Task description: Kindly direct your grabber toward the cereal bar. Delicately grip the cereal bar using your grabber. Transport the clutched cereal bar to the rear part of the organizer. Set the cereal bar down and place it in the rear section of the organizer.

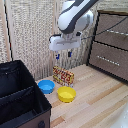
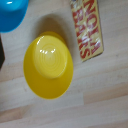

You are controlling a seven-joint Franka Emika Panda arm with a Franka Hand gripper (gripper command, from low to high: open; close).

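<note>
The end effector [image 1: 65,54] is hanging from the white arm [image 1: 75,17], pointing straight down with its two dark-blue fingers apart and gripping nothing. Directly below it, the cereal bar [image 1: 63,76] is standing on the desk [image 1: 95,102]. Just beyond that, a yellow bowl [image 1: 66,93] and a blue bowl [image 1: 46,86] are sitting empty. Farther off, the black organizer [image 1: 20,97] is sitting open with nothing visible inside.

Your exterior view looks from above and off to one side, taking in the arm, the wooden desk [image 1: 95,105], the organizer [image 1: 20,95] at its left and the dresser [image 1: 112,42] at its right. Your wrist view faces straight down, close in. Both share the yellow bowl [image 1: 66,93] [image 2: 48,65], blue bowl [image 1: 46,86] [image 2: 11,12] and cereal bar [image 1: 63,76] [image 2: 88,27]
</note>
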